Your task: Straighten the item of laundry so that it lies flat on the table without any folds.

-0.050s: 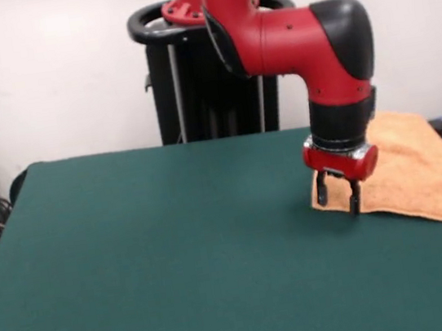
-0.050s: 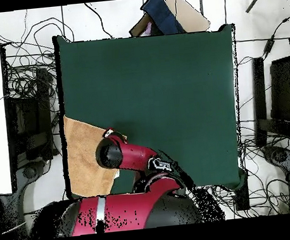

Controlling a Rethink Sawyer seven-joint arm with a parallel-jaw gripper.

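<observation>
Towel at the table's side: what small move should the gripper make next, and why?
Probably a short descent to pinch the towel's corner. The gripper is open, fingers pointing down at the corner nearest the table's middle, seemingly just above it and holding nothing. The towel sits against the table's side edge, its far part seemingly past the edge, so it likely needs gripping and dragging inward to lie flat.

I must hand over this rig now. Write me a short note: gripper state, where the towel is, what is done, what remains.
Gripper: open, fingers pointing down at the near corner of the towel, holding nothing.
Towel: at one side edge of the green table, close to the robot's end; it looks mostly spread out, but the arm hides part of it in the overhead view.
Done: arm brought to the towel's corner.
Left: check for hidden folds and smooth them flat.
</observation>
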